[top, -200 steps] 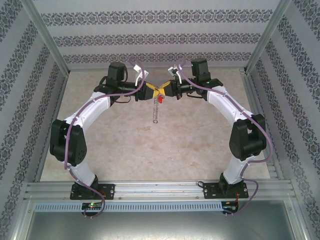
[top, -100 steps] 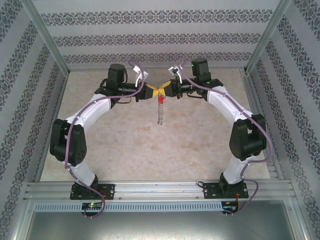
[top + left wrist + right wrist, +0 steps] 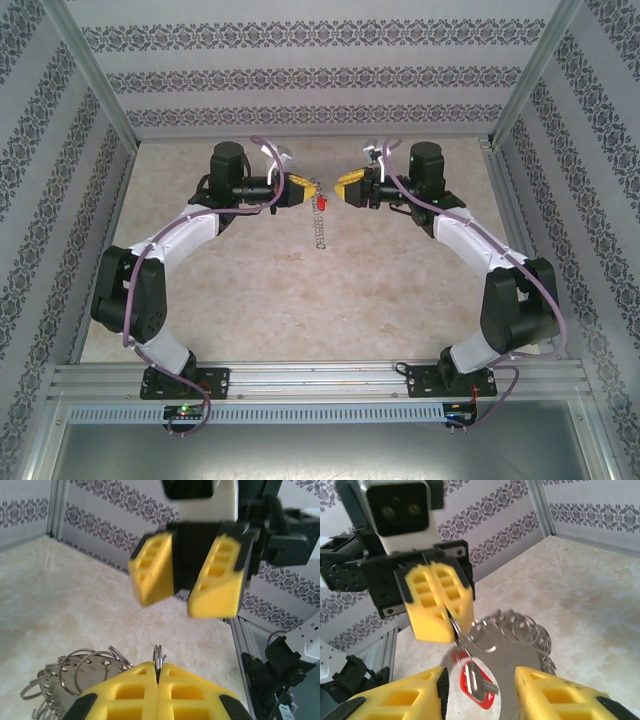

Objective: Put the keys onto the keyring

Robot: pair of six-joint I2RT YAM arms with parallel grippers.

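Beige marbled table (image 3: pixel 400 300): lay well below both tools and the hanging things.
Left tool (image 3: pixel 442 607): yellow pads were pressed together on a thin ring at the top of the plate.
Right tool (image 3: pixel 182 580): pads stood wide apart and empty, facing the left tool, near it but not touching.
Flat grey metal plate with metal split rings (image 3: pixel 517 627) along its edge: the keyring dangled from the left tool, its long axis vertical.
Tiny silver key: hung just under the left tool's pinch, straight ahead of the right tool's gap and slightly lower. The free right tool seemed best placed to reach it. Whether it was threaded could not be told.
Writing: none was legible.
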